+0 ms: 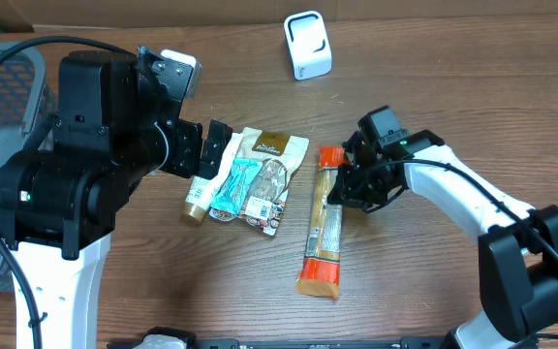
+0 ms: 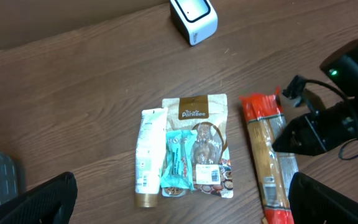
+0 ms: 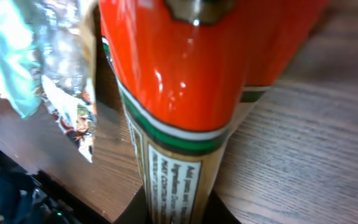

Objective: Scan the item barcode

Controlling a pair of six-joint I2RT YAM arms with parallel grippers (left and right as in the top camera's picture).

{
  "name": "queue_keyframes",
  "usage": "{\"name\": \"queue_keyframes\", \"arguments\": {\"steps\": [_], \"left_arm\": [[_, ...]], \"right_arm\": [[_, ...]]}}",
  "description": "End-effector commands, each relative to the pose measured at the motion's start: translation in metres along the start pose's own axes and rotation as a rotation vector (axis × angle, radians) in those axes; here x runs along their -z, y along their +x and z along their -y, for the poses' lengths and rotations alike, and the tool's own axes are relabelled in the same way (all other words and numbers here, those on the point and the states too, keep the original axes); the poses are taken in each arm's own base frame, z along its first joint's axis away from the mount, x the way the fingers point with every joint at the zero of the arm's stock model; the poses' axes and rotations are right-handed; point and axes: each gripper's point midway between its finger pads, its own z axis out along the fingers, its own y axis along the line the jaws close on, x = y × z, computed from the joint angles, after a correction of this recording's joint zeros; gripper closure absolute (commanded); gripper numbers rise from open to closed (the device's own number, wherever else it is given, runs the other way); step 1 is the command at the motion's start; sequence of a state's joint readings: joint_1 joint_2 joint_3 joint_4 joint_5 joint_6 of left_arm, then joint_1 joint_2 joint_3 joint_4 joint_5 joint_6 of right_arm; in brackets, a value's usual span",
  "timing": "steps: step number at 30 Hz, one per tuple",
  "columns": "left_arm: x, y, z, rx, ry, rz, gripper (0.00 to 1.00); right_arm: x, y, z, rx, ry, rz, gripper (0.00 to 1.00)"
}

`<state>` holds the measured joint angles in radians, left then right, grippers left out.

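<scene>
Spaghetti pack (image 3: 179, 93) is clamped tight in the right pincer (image 1: 345, 186).

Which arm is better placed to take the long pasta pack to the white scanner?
Right. The right end effector grips the pasta pack near its orange top; the left end effector hangs open over the snack pouches, holding nothing.
</scene>
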<state>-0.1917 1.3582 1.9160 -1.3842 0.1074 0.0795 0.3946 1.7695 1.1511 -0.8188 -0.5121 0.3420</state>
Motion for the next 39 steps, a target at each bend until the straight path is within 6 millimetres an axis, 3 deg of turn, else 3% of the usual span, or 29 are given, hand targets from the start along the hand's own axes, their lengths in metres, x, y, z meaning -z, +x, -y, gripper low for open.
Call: {"name": "queue_keyframes", "arguments": {"steps": [1,7,11,14,17,21,24,25,27,29,32,35,39], "left_arm": [[-0.003,0.001,-0.002,0.015,-0.007,-0.010,0.00],[-0.003,0.001,-0.002,0.015,-0.007,-0.010,0.00],[-0.003,0.001,-0.002,0.016,-0.007,-0.010,0.00],[-0.003,0.001,-0.002,0.015,-0.007,-0.010,0.00],[-0.003,0.001,-0.002,0.015,-0.007,-0.010,0.00],[-0.003,0.001,-0.002,0.015,-0.007,-0.010,0.00],[-0.003,0.001,-0.002,0.015,-0.007,-0.010,0.00],[-0.003,0.001,-0.002,0.015,-0.007,-0.010,0.00],[-0.003,0.001,-0.002,0.015,-0.007,-0.010,0.00],[-0.003,0.001,-0.002,0.015,-0.007,-0.010,0.00],[-0.003,0.001,-0.002,0.016,-0.007,-0.010,0.00],[-0.003,0.001,-0.002,0.016,-0.007,-0.010,0.00],[-0.003,0.001,-0.002,0.015,-0.007,-0.010,0.00]], "right_arm": [[0.023,-0.016,-0.019,0.123,-0.009,0.086,0.94],[0.036,-0.025,-0.003,0.120,0.147,0.126,0.96],[0.068,-0.028,0.014,0.084,0.390,0.160,0.96],[0.095,-0.026,0.016,0.077,0.510,0.174,0.96],[0.110,-0.020,0.016,0.075,0.576,0.166,0.96],[0.102,-0.008,0.024,0.059,0.633,0.098,0.96],[0.081,-0.004,0.027,0.066,0.646,0.026,0.95],[0.071,-0.003,0.026,0.071,0.645,0.000,0.92],[0.050,0.001,0.022,0.086,0.629,-0.049,0.73],[0.030,0.005,0.016,0.100,0.601,-0.091,0.59],[0.009,0.008,0.009,0.117,0.561,-0.126,0.24],[0.006,0.006,0.005,0.116,0.527,-0.126,0.16],[0.023,-0.004,0.009,0.098,0.462,-0.121,0.15]]}}
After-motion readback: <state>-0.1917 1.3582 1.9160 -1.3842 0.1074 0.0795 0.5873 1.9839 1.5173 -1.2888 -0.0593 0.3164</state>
